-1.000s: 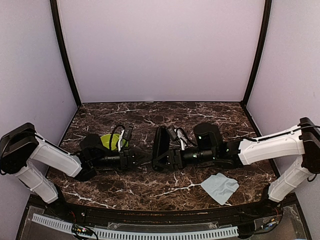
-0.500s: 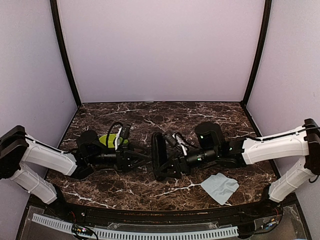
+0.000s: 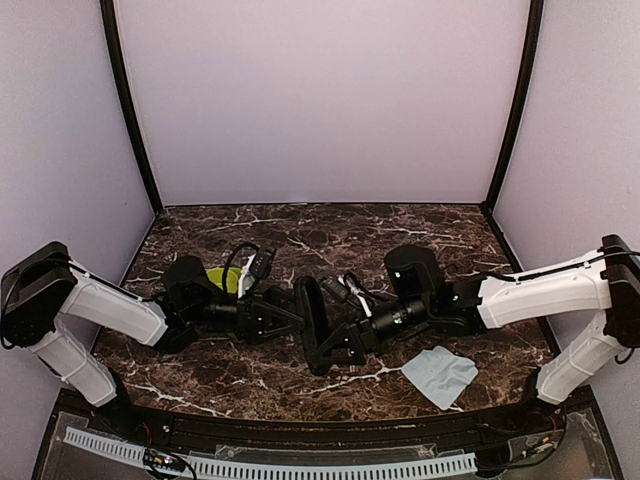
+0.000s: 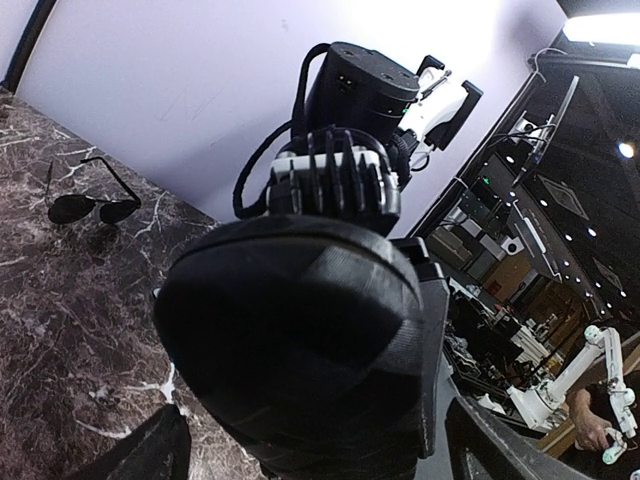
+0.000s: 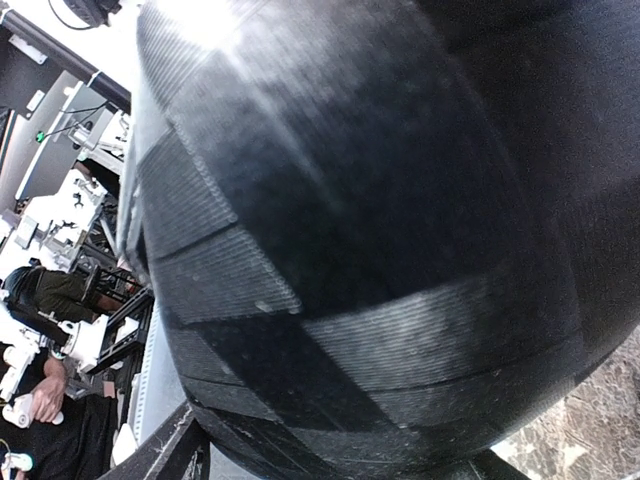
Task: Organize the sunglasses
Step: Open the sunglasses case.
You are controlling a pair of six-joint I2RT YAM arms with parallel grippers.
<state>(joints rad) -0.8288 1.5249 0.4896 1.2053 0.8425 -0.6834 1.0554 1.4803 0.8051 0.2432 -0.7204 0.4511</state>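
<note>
One pair of sunglasses (image 4: 95, 206) shows in the left wrist view. It has two dark lenses in a thin black wire frame, with slim temple arms unfolded and reaching back from the lenses. It rests on the brown marble table (image 4: 60, 300), well apart from the big black case (image 4: 300, 340), off to the case's left and farther back, close to the pale wall. Nothing touches it.

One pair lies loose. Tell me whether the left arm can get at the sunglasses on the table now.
Probably yes: the left gripper stands open, and the sunglasses lie alone on the table. It must first swing clear of the black case right in front of it.
</note>
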